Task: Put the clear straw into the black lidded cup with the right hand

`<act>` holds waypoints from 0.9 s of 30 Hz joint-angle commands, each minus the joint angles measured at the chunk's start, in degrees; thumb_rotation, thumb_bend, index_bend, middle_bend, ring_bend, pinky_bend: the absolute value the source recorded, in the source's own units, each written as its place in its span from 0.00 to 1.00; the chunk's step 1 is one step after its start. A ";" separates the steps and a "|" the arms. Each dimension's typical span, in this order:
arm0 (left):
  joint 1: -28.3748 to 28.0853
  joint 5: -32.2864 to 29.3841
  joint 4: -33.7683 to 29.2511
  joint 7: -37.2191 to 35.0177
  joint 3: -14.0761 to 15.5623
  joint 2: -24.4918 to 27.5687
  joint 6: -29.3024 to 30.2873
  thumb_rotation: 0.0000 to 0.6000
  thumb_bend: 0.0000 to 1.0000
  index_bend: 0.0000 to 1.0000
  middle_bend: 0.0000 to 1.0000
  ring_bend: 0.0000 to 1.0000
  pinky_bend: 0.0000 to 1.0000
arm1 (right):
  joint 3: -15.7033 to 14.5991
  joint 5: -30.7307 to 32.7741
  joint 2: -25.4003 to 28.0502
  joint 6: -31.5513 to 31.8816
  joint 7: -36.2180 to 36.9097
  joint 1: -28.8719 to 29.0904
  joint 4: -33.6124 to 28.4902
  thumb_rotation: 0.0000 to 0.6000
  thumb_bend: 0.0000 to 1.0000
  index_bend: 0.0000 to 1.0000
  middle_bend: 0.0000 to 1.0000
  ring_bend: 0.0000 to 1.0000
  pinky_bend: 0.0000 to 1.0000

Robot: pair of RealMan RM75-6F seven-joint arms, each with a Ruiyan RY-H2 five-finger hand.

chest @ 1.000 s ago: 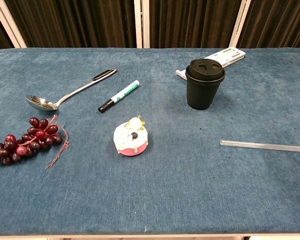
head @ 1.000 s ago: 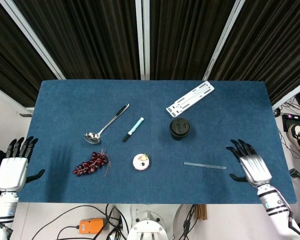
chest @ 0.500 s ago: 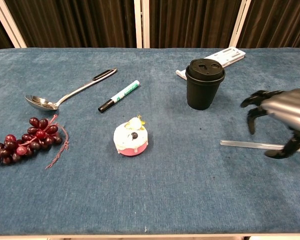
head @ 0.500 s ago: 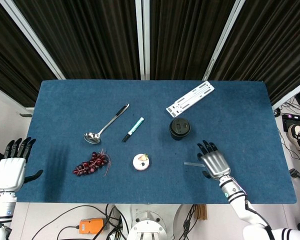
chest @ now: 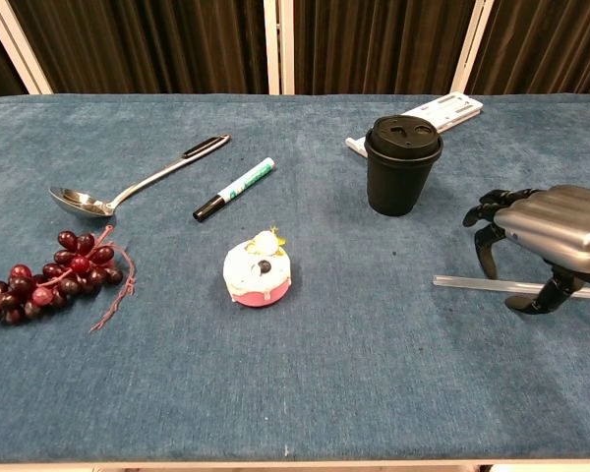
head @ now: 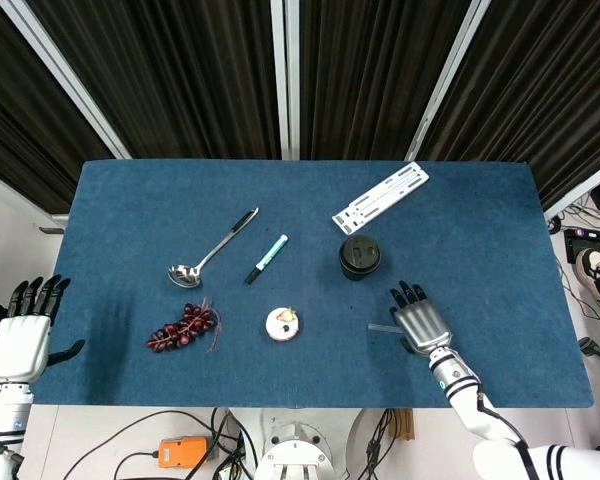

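Note:
The clear straw [chest: 469, 283] lies flat on the blue table, right of centre; in the head view only its left end [head: 378, 326] shows. My right hand [head: 417, 322] [chest: 541, 233] hovers palm-down over the straw's middle, fingers curved downward and apart, holding nothing; the fingertips come down close to the straw. The black lidded cup [head: 360, 257] [chest: 402, 164] stands upright behind and left of that hand. My left hand [head: 24, 334] is open beside the table's left front corner, away from everything.
A white perforated bracket [head: 381, 198] lies behind the cup. A ladle [head: 212, 248], a marker [head: 267, 258], a bunch of dark grapes [head: 182, 328] and a small frosted cake [head: 282, 323] are spread over the left and middle of the table [head: 130, 200].
My right hand has come in from the table's right front edge leftward to a spot over the straw, and has lowered close to the table. The left hand has barely moved.

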 commanded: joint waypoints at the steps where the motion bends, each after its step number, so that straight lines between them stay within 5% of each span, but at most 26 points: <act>1: 0.00 -0.01 0.06 0.03 -0.02 -0.04 0.01 1.00 0.08 0.09 0.09 0.03 0.00 | -0.27 0.42 -0.21 -0.11 0.44 0.30 0.42 1.00 0.49 0.55 0.20 0.05 0.16; 16: -0.09 -0.06 0.00 0.28 -0.07 -0.08 -0.13 1.00 0.08 0.09 0.09 0.02 0.00 | -0.84 -3.16 0.07 3.14 5.21 0.42 0.70 1.00 0.56 0.63 0.26 0.09 0.16; 27: -0.24 0.18 -1.04 1.02 -0.28 0.56 0.15 1.00 0.08 0.09 0.09 0.02 0.00 | 7.81 -19.58 6.79 13.52 44.87 -1.34 -1.41 1.00 0.56 0.70 0.32 0.15 0.17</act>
